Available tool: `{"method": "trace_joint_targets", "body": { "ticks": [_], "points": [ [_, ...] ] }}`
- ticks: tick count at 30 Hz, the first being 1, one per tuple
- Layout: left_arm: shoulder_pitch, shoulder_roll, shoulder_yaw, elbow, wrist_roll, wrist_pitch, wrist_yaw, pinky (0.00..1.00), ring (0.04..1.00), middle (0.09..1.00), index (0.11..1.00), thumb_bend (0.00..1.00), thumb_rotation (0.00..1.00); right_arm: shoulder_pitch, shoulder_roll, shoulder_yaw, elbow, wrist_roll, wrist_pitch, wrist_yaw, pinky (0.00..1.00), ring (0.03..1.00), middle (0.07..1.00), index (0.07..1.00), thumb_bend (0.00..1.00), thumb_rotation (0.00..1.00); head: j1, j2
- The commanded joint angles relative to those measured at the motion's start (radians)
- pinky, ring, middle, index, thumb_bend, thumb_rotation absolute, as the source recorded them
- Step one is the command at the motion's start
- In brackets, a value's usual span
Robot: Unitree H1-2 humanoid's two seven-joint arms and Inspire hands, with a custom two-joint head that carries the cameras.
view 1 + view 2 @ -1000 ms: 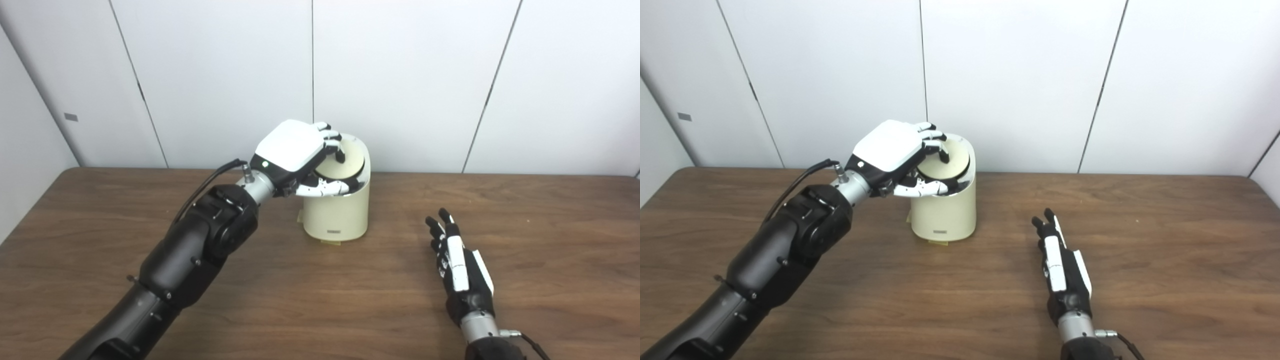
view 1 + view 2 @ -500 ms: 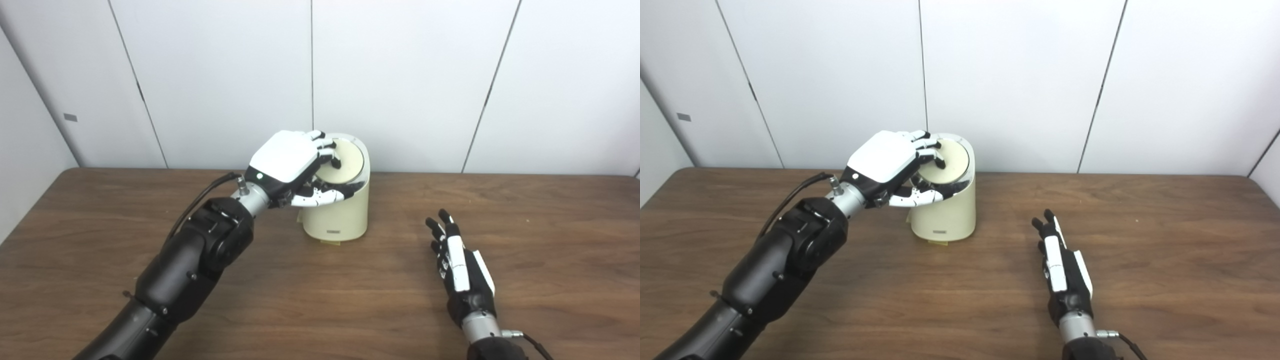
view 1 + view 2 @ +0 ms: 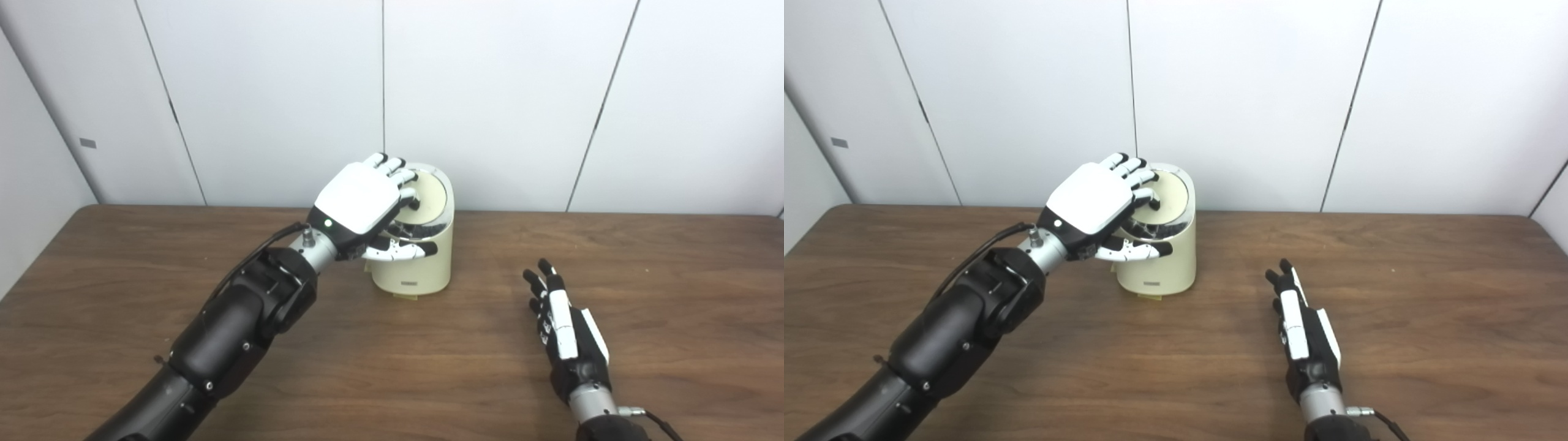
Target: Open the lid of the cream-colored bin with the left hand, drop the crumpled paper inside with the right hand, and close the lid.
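Now left hand (image 3: pixel 358 201) has uncurled since a second ago: fingers spread apart over the lid (image 3: pixel 429 197), thumb off the rim and out across the front wall of the cream bin (image 3: pixel 415 266), gripping nothing. Lid has dropped from tilted to nearly flat. Bin sits at 12 o'clock on the desk (image 3: pixel 392 367). Right hand (image 3: pixel 1304 343), 4 o'clock of bin, unchanged, fingers straight, empty. Paper not visible.

Bright, even light from overhead; soft, faint shadows lie on the table (image 3: pixel 392 367) just beside the bin (image 3: pixel 416 263) and under the left arm. Slightly soft focus, no glare.
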Motion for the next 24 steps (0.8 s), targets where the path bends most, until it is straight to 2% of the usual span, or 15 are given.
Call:
{"method": "trace_joint_targets", "body": {
  "ticks": [1,5,10,12,16,20,22,24],
  "points": [
    [0.005,0.019,-0.022,0.025,0.009,-0.025,-0.034,0.95,0.940,0.896,0.714,0.59,1.00,-0.003,-0.007,0.002,-0.020,0.000,0.008,0.010,1.00,1.000,0.948,1.000,0.66,1.00,-0.001,0.000],
    [0.006,0.020,-0.017,0.007,0.000,-0.026,-0.034,0.95,0.944,0.897,0.722,0.58,1.00,-0.006,-0.005,-0.002,-0.022,0.011,0.013,0.013,1.00,1.000,0.953,1.000,0.67,1.00,0.001,0.000],
    [0.008,0.009,0.029,-0.021,-0.069,-0.031,-0.003,0.88,0.892,0.852,0.720,0.55,1.00,-0.013,-0.010,-0.002,-0.018,0.013,0.010,0.018,1.00,1.000,0.959,1.000,0.66,1.00,0.004,-0.004],
    [0.017,-0.006,0.063,-0.044,-0.115,-0.038,0.034,0.85,0.874,0.831,0.714,0.53,1.00,-0.017,-0.012,-0.003,-0.013,0.015,0.006,0.022,1.00,1.000,0.960,1.000,0.66,1.00,0.004,-0.005],
    [0.052,-0.044,0.159,-0.150,-0.237,-0.026,0.049,0.68,0.798,0.796,0.741,0.46,0.99,-0.025,-0.017,-0.009,-0.007,0.024,0.006,0.028,1.00,0.999,0.964,1.000,0.65,1.00,0.006,-0.010],
    [0.086,-0.080,0.247,-0.216,-0.335,-0.003,0.037,0.66,0.775,0.799,0.770,0.44,1.00,-0.028,-0.024,-0.010,0.004,0.022,-0.005,0.032,1.00,0.995,0.963,1.000,0.65,1.00,0.006,-0.016],
    [0.102,-0.085,0.277,-0.235,-0.352,-0.002,0.041,0.67,0.784,0.804,0.783,0.43,0.99,-0.029,-0.025,-0.011,0.005,0.027,-0.006,0.033,1.00,0.993,0.961,1.000,0.65,1.00,0.007,-0.017],
    [0.116,-0.086,0.294,-0.245,-0.348,-0.001,0.047,0.68,0.802,0.815,0.799,0.41,0.93,-0.030,-0.026,-0.012,0.008,0.033,-0.008,0.037,1.00,0.991,0.962,1.000,0.66,1.00,0.009,-0.021]
  ]
}}
